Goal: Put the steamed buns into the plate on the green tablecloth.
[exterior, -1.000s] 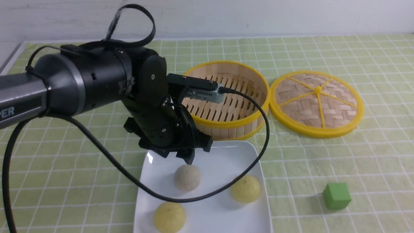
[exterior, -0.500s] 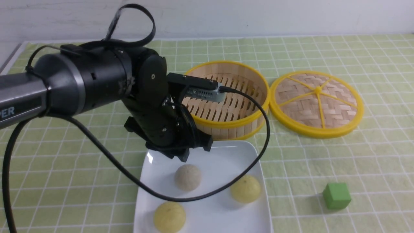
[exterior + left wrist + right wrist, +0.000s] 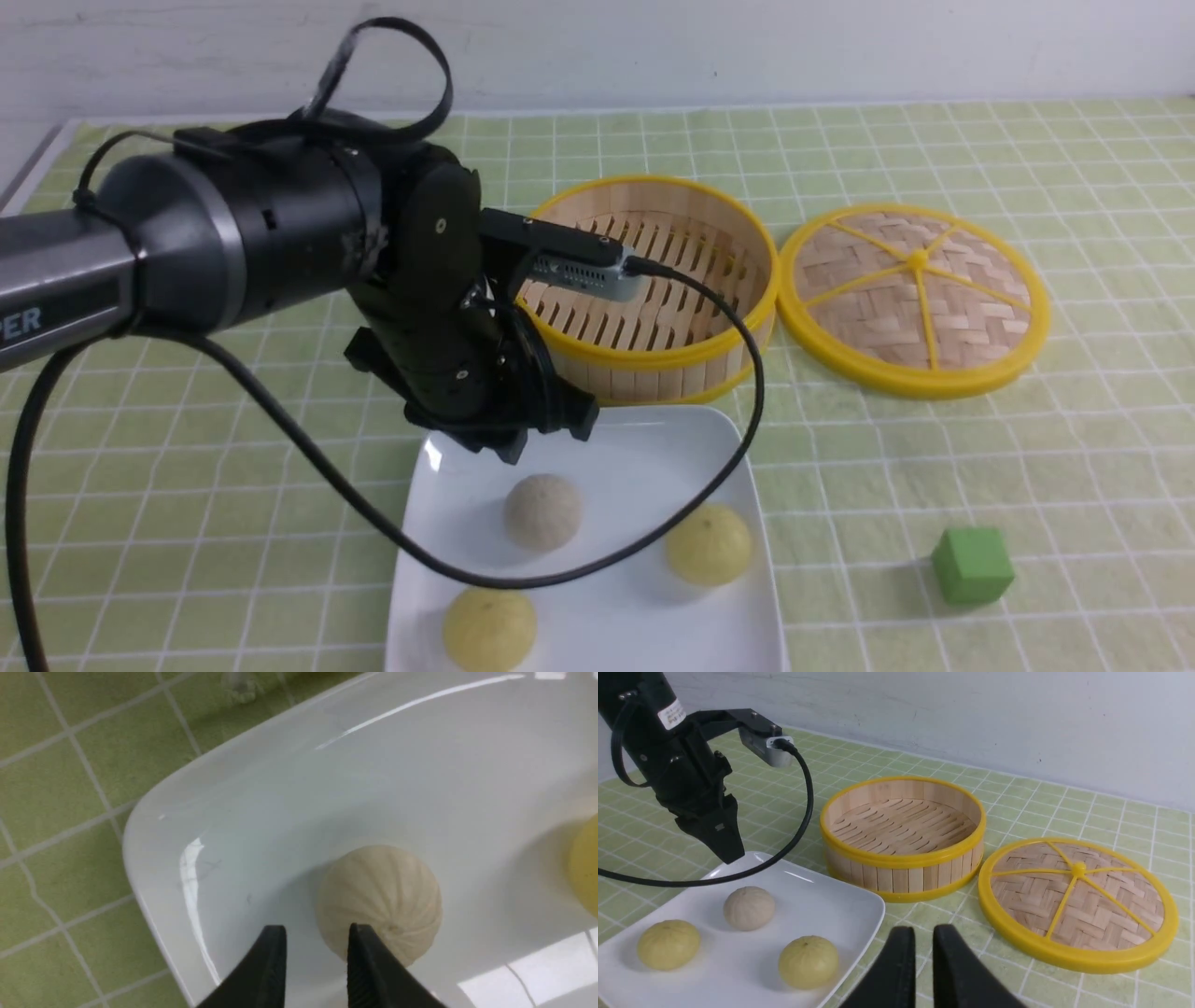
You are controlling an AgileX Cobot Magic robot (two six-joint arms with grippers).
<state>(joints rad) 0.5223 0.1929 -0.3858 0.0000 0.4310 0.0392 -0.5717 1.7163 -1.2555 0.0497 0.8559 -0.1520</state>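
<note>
We see the green tablecloth [image 3: 934,159] covering the table. Directly on it lie the white square plate [image 3: 644,448], the bamboo steamer basket [image 3: 672,359], its woven lid [image 3: 915,299] just beside, and a green cube [image 3: 973,564].

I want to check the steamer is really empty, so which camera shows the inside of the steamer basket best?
The right wrist view: the steamer basket sits unobstructed there, most of its slatted floor visible and bare. In the front view the left arm and its cable cover the basket's near left side. The left wrist view doesn't show it at all.
</note>
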